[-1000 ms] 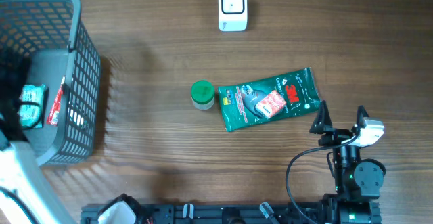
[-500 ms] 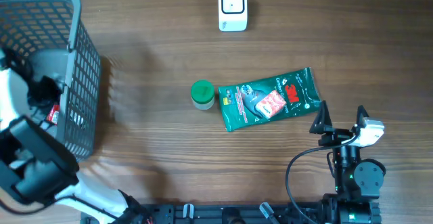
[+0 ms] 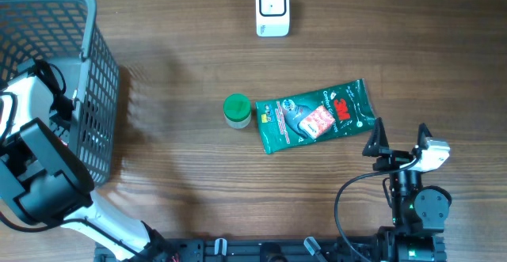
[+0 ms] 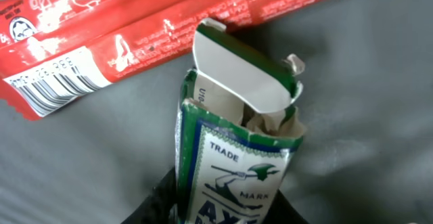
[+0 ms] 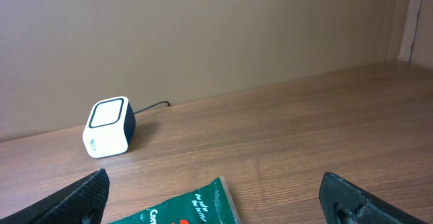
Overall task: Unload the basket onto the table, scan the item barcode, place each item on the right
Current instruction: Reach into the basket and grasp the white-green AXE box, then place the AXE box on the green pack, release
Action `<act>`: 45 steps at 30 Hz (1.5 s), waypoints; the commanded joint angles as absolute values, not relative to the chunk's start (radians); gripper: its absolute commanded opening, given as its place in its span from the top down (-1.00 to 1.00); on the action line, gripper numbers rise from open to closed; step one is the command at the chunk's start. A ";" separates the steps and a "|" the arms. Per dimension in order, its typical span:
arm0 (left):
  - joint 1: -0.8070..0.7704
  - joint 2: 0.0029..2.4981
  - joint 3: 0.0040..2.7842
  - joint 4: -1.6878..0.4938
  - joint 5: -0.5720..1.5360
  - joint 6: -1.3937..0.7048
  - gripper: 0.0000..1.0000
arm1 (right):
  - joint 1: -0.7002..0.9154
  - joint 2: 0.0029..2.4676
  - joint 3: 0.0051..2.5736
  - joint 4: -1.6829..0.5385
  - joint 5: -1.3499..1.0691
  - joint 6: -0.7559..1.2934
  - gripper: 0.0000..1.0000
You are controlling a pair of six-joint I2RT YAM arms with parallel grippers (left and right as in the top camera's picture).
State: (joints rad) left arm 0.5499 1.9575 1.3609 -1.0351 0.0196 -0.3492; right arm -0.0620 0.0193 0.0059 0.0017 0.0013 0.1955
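Note:
In the left wrist view a green and white carton (image 4: 237, 158) with its top flap torn open stands between my left gripper's (image 4: 227, 207) dark fingers, which are closed against its two sides. It rests on the grey basket floor (image 4: 369, 102), just below a red packet (image 4: 145, 31) with a printed barcode (image 4: 55, 88). From overhead, the left arm (image 3: 36, 163) reaches into the basket (image 3: 89, 24) and hides its gripper. The white scanner (image 3: 272, 9) stands at the table's far edge. My right gripper (image 3: 398, 138) is open at the front right, holding nothing.
A green pouch (image 3: 315, 117) lies mid-table with a green-lidded jar (image 3: 237, 110) touching its left end. The right wrist view shows the scanner (image 5: 108, 126) at the far left and the pouch's corner (image 5: 196, 210) below.
My left arm has gone deeper into the basket and its jaws have closed from wide open onto the green and white carton. The right arm has stayed still.

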 commanded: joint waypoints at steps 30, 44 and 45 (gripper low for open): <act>-0.485 1.352 1.257 -0.778 -0.004 -0.570 0.52 | -0.064 0.014 0.006 0.007 0.008 0.184 -1.00; -0.793 1.869 1.234 -0.591 -0.103 -0.834 0.33 | -0.064 0.014 0.006 0.007 0.008 0.184 -0.99; -0.791 1.857 1.240 -0.590 -0.103 -0.823 0.03 | -0.064 0.014 0.006 0.007 0.008 0.184 -0.99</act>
